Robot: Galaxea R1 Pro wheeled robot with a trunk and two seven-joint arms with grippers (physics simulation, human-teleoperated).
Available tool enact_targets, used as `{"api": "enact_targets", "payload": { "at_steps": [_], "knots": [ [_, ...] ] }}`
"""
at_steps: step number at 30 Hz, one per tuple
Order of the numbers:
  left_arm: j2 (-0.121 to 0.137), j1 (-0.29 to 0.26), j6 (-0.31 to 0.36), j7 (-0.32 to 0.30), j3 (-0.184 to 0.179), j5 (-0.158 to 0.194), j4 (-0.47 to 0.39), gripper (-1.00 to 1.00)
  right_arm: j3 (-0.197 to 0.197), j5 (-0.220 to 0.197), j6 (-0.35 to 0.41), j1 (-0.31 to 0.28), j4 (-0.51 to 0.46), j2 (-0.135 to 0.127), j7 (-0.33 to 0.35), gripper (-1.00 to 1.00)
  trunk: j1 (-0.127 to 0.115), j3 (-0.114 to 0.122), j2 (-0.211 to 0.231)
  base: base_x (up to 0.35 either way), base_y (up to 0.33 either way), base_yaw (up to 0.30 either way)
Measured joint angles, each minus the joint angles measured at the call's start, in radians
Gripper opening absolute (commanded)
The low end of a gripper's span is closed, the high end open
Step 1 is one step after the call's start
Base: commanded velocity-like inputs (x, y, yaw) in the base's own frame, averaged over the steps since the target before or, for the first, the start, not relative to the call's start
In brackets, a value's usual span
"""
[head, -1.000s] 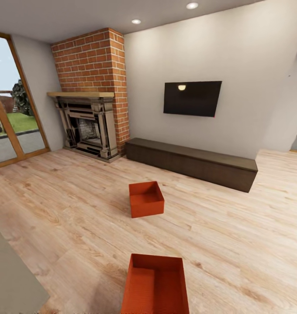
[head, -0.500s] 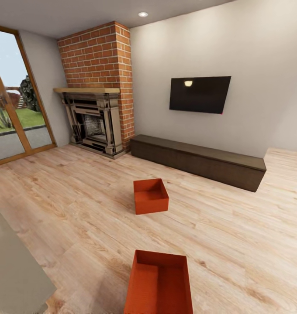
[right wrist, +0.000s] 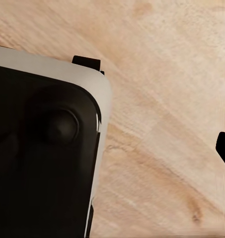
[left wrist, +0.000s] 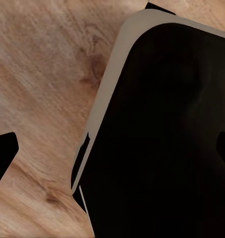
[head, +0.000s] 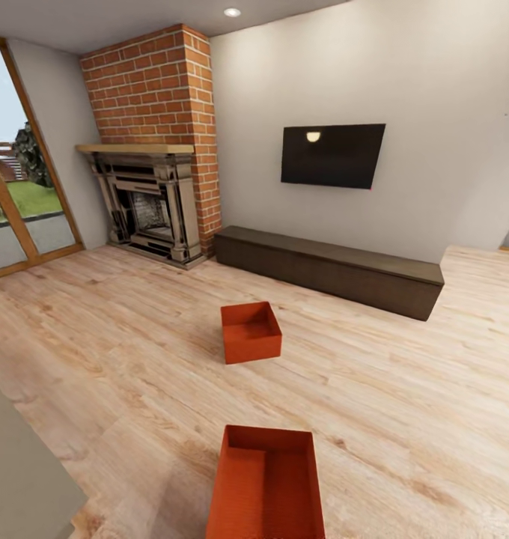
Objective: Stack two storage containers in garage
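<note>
Two storage containers sit apart on the living room planks: near container close below the head camera, far container toward the bench. Driving closer may bump the near one. Pincer state: I cannot tell.

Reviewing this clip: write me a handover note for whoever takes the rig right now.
Tools: each wrist view looks down past the robot's dark base at wood planks; only black tips show at the picture edges, so open or shut cannot be told.
Things: both containers sit on the living room floor, the near container right ahead, the far container beyond it, short of the bench.
Done: nothing moved yet.
Left: carry both to the garage and stack them there.
</note>
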Motion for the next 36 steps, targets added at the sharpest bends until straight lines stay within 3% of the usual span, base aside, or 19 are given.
{"api": "enact_targets", "payload": {
  "at_steps": [10,36],
  "knots": [
    [0.0,-0.001,0.0,0.0,0.001,0.0,0.0,1.0,0.001,0.001,0.0,0.0,0.0,0.0,-0.002,1.0,0.0,-0.013,0.0,0.0,0.0,-0.11],
    [0.0,0.0,0.0,0.0,-0.001,0.0,0.0,1.0,0.004,0.006,0.0,0.0,0.0,0.0,0.006,1.0,0.0,-0.054,0.0,0.0,0.0,-0.006]
  ]
}}
